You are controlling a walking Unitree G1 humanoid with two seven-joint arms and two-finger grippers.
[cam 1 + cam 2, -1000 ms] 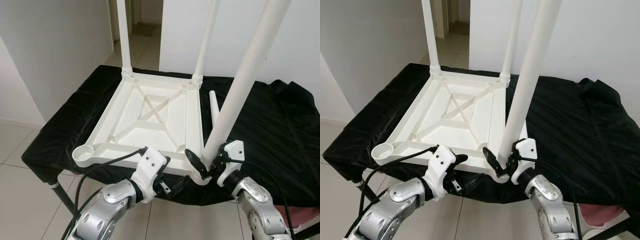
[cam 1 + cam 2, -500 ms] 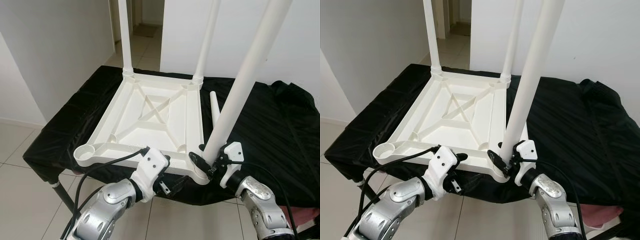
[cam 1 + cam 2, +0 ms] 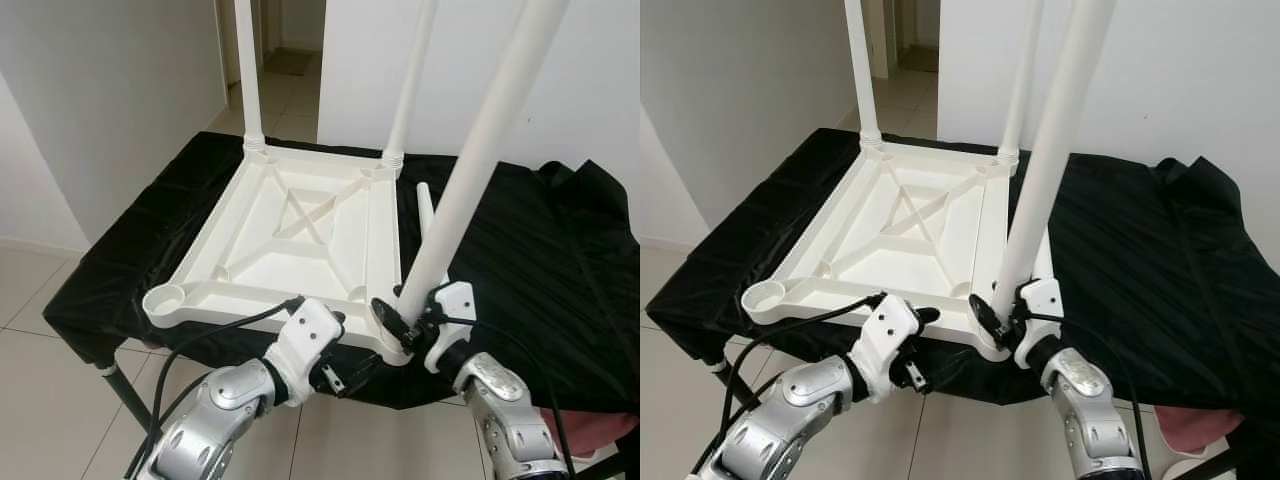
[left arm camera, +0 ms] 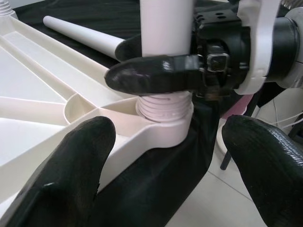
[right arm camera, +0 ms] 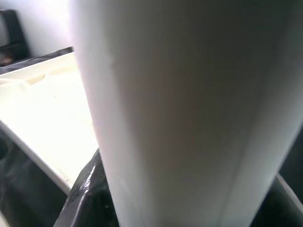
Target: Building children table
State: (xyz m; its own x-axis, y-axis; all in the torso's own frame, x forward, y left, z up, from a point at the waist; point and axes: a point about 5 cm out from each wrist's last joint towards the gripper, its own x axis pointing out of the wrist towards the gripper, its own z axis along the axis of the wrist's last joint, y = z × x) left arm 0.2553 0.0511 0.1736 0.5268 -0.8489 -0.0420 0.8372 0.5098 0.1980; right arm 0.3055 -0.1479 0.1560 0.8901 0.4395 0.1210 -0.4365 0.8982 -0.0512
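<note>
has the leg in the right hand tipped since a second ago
Yes. The leg stands more upright now, its top nearer the far-right leg.

two silver metal arms showing, white plastic wrist housings, left gripper (image 3: 345, 372) and right gripper (image 3: 400, 322) wearing long glossy black fingers, black cables looping along both forearms

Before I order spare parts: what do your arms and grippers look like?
Both arms are silver metal with rounded, jointed segments. Each wrist carries a white plastic housing; the left gripper and right gripper each have two long, glossy black fingers. A black cable loops along the left arm, another along the right.
</note>
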